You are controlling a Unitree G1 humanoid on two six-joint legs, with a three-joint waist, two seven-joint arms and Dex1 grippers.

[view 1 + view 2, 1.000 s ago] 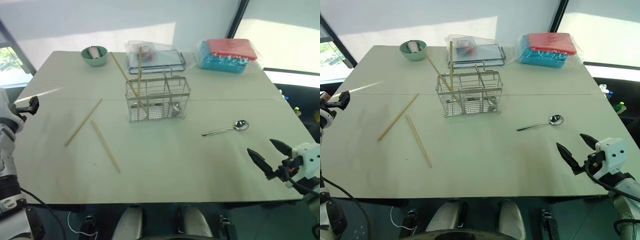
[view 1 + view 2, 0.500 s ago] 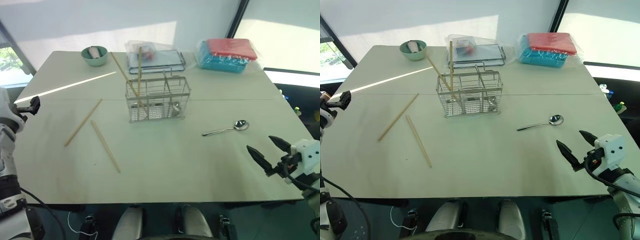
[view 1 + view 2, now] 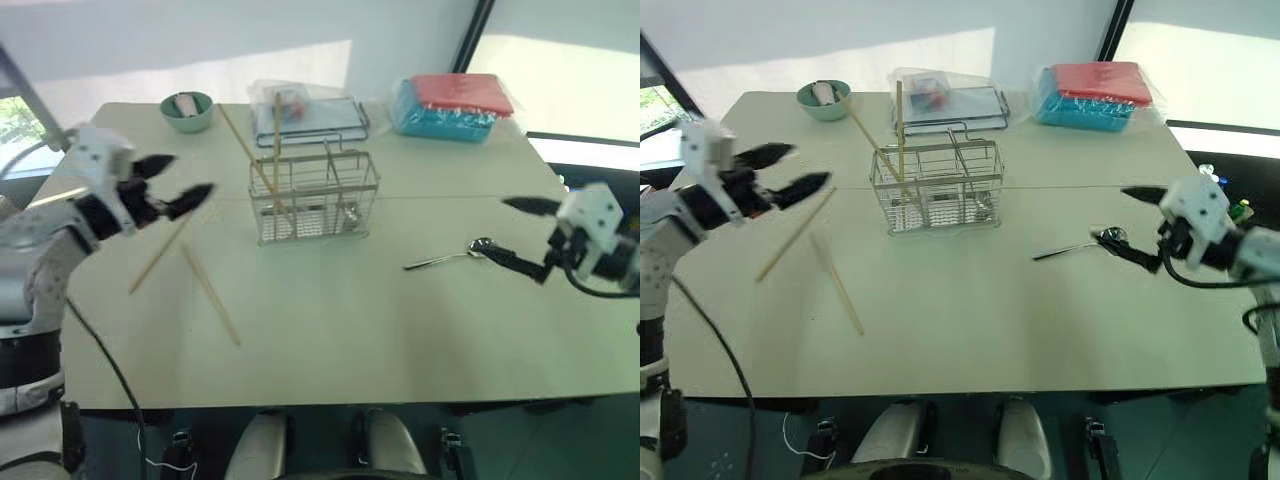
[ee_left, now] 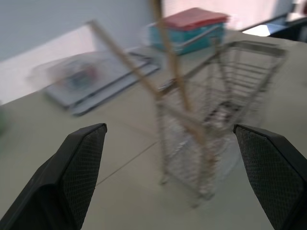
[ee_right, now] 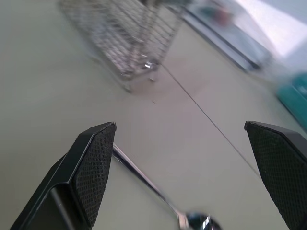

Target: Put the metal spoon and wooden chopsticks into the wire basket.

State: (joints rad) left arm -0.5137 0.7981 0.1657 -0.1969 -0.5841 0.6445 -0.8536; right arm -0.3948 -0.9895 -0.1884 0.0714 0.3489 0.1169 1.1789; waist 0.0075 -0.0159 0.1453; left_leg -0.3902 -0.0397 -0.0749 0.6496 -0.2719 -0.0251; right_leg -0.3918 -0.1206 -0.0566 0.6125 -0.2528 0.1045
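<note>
My right gripper (image 3: 1127, 227) hung with its fingers spread wide and empty, just above the bowl end of the spoon (image 3: 1072, 248), which lay on the table (image 3: 970, 330) to the right of the basket (image 3: 937, 186). My left gripper (image 3: 787, 168) was likewise spread and empty, above the far end of one loose chopstick (image 3: 793, 237); a second chopstick (image 3: 837, 281) lay near it. Two chopsticks (image 3: 898, 130) already stood in the basket, so I judged two sticks and the spoon remained. Behind sat a green bowl (image 3: 823, 99), a wrapped tray (image 3: 945, 102) and a red-and-blue package (image 3: 1098, 93), before a bright wall.
</note>
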